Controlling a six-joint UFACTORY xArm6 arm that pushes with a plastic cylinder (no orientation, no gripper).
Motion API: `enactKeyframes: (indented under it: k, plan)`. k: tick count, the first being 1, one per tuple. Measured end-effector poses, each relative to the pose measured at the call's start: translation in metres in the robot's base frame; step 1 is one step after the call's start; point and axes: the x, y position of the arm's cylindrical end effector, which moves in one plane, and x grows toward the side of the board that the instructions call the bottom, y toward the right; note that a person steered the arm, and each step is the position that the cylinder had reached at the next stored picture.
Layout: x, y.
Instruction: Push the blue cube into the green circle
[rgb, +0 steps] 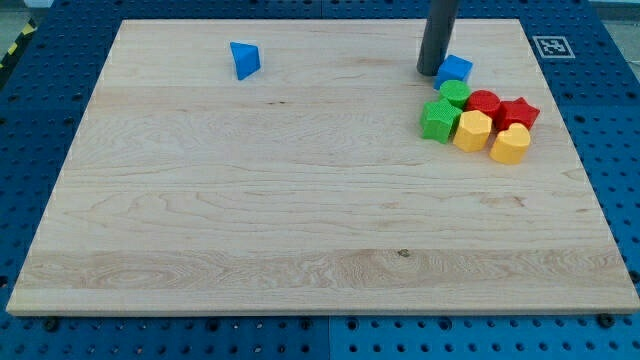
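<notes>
The blue cube (455, 69) sits near the view's top right of the wooden board (300, 200). The green circle (455, 94), a round green block, lies just below it, touching or nearly touching. My tip (429, 72) stands right against the cube's left side, on the board. The dark rod rises from it out of the view's top.
A cluster lies below and right of the cube: a green star-like block (438, 120), a red round block (484, 103), a red star (518, 112), a yellow hexagon (472, 131) and a yellow heart-like block (510, 145). A blue triangle (244, 59) sits at the top left.
</notes>
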Motion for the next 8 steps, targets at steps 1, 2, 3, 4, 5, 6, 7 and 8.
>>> enactKeyframes:
  k: [1, 2, 3, 4, 5, 6, 7, 8]
  plan:
    - [0.002, 0.011]
    - [0.016, 0.011]
    - [0.009, 0.011]
    - [-0.029, 0.046]
    - [-0.017, 0.077]
    - [-0.009, 0.081]
    - [0.006, 0.076]
    - [0.006, 0.051]
